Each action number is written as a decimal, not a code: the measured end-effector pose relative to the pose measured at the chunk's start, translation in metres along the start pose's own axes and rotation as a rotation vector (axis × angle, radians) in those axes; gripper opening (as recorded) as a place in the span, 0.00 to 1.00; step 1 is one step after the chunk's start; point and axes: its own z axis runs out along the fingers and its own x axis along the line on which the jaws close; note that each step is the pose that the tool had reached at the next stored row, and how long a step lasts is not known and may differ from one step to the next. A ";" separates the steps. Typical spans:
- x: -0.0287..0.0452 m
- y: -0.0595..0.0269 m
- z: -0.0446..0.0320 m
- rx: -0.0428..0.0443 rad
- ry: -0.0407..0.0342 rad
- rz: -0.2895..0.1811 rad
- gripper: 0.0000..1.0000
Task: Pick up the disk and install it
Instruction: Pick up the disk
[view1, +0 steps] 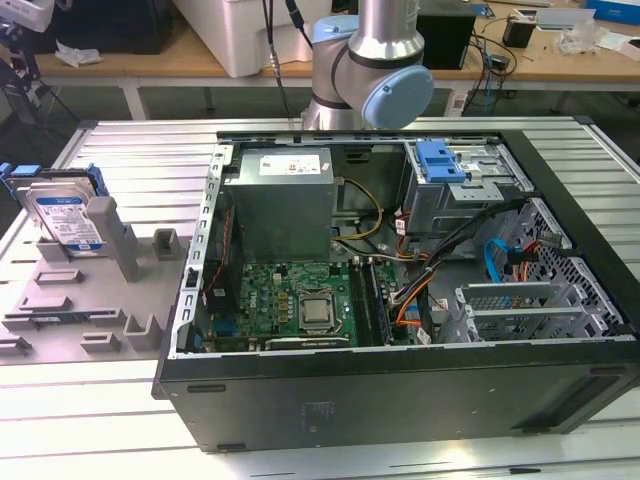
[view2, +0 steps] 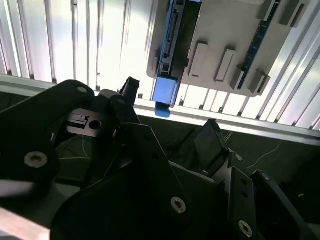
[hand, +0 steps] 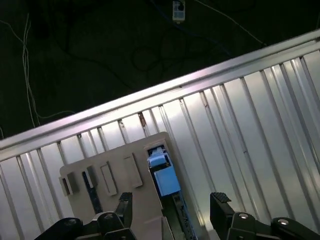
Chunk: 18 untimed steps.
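Totals one disk (view1: 68, 222), one grey fixture plate (view1: 100, 300), one open computer case (view1: 400, 400). Inside the case numbers one power supply (view1: 280, 205), one processor (view1: 317, 310), one blue latch (view1: 440, 160). Adds one robot arm (view1: 375, 60), one gripper (hand: 172, 202), two fingers (hand: 220, 205).

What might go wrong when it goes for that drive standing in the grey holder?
1. The disk stands on edge in the grey holder; if the open gripper closes off-centre, it may tip or jam.
2. Loose cables crowd the case near the drive cage; the disk might snag them.
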 end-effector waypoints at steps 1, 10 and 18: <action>-0.0001 0.0000 0.0001 0.0038 0.0011 -0.028 0.72; -0.0006 0.0005 0.0016 0.0653 0.0120 -0.219 0.72; -0.0005 0.0009 0.0025 0.0673 0.0181 -0.289 0.72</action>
